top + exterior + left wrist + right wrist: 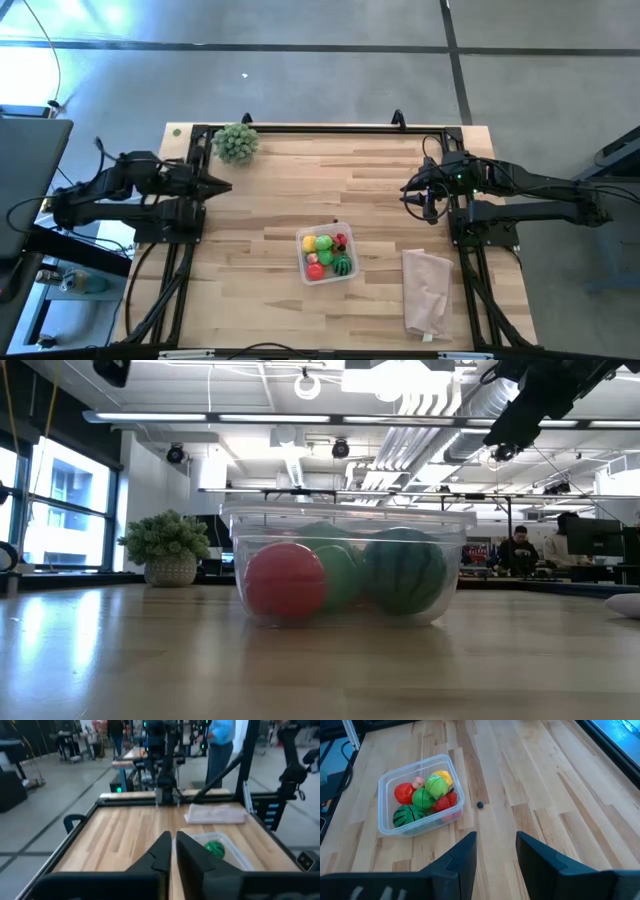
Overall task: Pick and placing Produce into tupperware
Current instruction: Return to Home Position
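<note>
The clear squarish tupperware (327,255) stands on the wooden table near its front middle. In it lie the produce (425,795): a red ball, green and yellow pieces, and a striped watermelon-like ball (404,815). My left gripper (225,186) is held above the table's left side, well clear of the container. It points level toward the right, and its fingers (162,845) are shut on nothing. My right gripper (495,845) hangs open above the table's right side, slanting down toward the container, with nothing between its fingers.
A grey-green bushy ball in a pot (236,142) stands at the far left corner. A pale pinkish bag (427,290) lies at the near right. A small dark bead (480,805) lies on the bare wood just behind the container. People stand in the room beyond.
</note>
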Controlling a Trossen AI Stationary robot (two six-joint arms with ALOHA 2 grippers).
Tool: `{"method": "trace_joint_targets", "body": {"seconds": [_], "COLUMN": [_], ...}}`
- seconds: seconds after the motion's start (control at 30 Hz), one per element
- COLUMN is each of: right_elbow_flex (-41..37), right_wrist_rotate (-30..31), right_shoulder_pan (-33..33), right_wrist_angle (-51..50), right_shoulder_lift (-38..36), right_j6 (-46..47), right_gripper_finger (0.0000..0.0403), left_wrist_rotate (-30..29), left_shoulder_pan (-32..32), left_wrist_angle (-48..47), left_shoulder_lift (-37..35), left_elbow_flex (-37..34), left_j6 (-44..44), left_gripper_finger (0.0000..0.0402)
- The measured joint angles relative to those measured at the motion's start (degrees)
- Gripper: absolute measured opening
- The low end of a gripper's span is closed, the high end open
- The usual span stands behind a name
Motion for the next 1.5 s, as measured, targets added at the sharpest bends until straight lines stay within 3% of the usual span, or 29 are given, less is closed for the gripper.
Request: {"method": "trace_joint_targets", "body": {"seconds": [0.1,0.23,0.57,0.73,1.5], "right_elbow_flex": [0.02,0.02,0.02,0.02,0.02], "right_wrist_rotate": [0.01,0.00,0.00,0.01,0.02], "right_shoulder_pan": [0.02,0.02,0.02,0.01,0.00], "right_wrist_angle": [0.00,0.00,0.00,0.00,0.00], "right_shoulder_lift": [0.02,0.02,0.00,0.01,0.02], "right_j6": [0.00,0.00,0.00,0.00,0.00], "right_gripper_finger": [0.0129,0.0129,0.0129,0.0129,0.0129], "left_wrist_rotate": [-0.01,-0.18,-2.44,-5.45,-4.09], "left_shoulder_pan": [0.00,0.00,0.00,0.00,0.00], "left_wrist_angle": [1.71,5.51,26.13,25.07,20.77], "left_shoulder_lift": [-3.45,-6.03,-6.14,-6.23,-14.89], "left_elbow_flex": [-2.01,-6.13,-19.39,-20.79,-18.39], "left_j6": [-1.07,-1.70,-4.28,-4.40,-4.34], "left_gripper_finger": [0.0004,0.0012,0.0004,0.0002,0.0000]}}
